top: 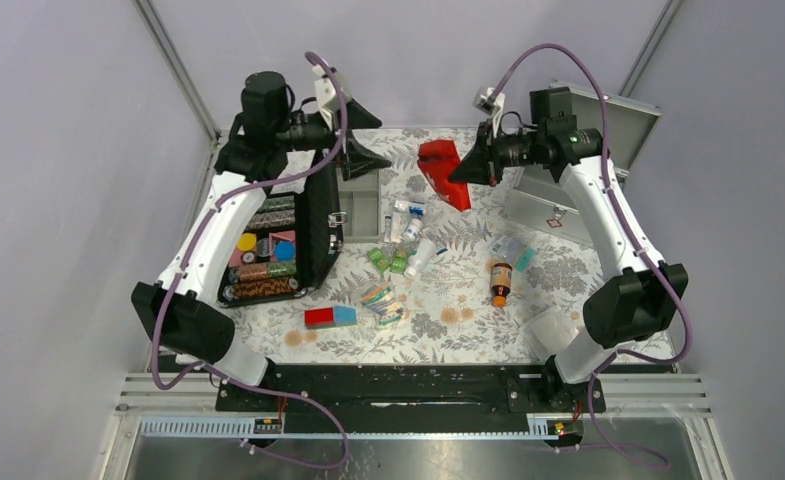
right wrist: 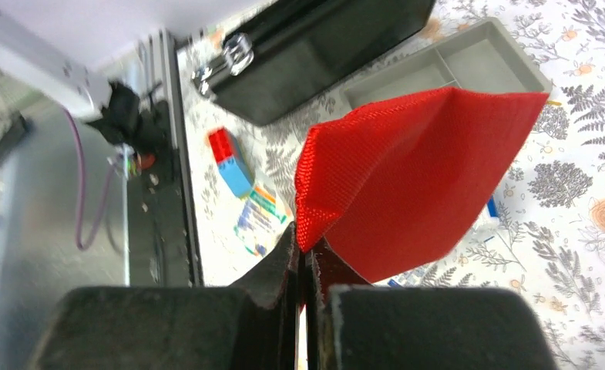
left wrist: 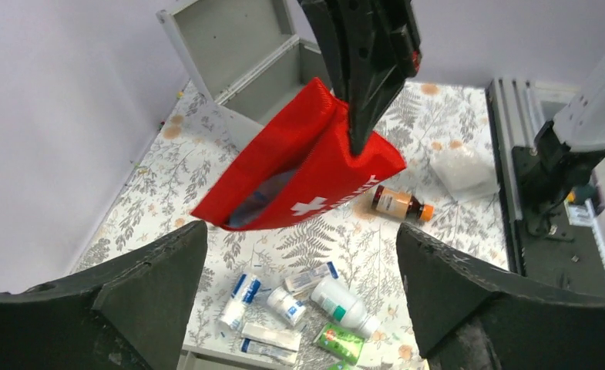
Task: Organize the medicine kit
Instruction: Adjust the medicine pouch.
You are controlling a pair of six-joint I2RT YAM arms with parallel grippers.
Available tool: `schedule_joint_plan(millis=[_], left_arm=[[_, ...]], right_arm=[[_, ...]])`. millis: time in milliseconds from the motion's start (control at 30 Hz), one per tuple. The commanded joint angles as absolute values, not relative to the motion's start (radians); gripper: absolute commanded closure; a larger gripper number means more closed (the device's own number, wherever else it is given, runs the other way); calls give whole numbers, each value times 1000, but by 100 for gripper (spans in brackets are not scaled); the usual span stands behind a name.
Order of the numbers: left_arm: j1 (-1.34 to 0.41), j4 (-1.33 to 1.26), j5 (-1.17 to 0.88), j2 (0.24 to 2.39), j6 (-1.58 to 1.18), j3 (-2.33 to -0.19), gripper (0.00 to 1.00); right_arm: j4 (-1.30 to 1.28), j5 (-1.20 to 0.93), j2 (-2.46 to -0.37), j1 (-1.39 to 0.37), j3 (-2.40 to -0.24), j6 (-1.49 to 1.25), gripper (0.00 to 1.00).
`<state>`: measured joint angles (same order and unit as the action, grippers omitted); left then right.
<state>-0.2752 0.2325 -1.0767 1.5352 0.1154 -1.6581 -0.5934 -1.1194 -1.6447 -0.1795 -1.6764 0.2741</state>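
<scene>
Hanging in the air just left of the medicine kit (top: 553, 205), the red pouch (top: 446, 170) with a white cross is pinched at one edge by the right gripper (top: 465, 172), whose jaws are pressed together on the fabric. The pouch's mouth gapes a little and it touches nothing below it

The kit itself, a grey metal box, stands on the flowered table (top: 468, 335) at the far right corner, with its lid raised and leaning back and a small red mark on its front wall. The right arm reaches up in front of it

Farther left of the kit, beyond the pouch, the left gripper (top: 373, 135) hovers with its fingers spread wide apart and nothing between them. Below it, also left of the kit, lies a grey divided tray (top: 360, 205), and past that an open black case (top: 278, 240) with colourful contents

On the cloth between the kit and the tray are scattered small white boxes and a white bottle (top: 423, 255), with green packets (top: 388, 262) beside them. A brown bottle (top: 501, 280) with an orange cap lies on its side near the kit's front, and a red-and-blue box (top: 330, 317) lies well apart from the kit, toward the left arm's base
</scene>
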Motion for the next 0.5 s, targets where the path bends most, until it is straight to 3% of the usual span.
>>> schedule_joint_plan(millis=[0, 300, 467], left_arm=[[-343, 553, -1028, 1537, 573, -1730, 7], [-479, 609, -970, 1571, 784, -1687, 6], [-516, 658, -972, 1594, 826, -1693, 12]], right_arm=[[-1003, -1040, -1579, -239, -1824, 767, 100], [-1378, -907, -1642, -353, -2030, 1203, 100], [-1274, -835, -1605, -370, -1970, 1162, 100]])
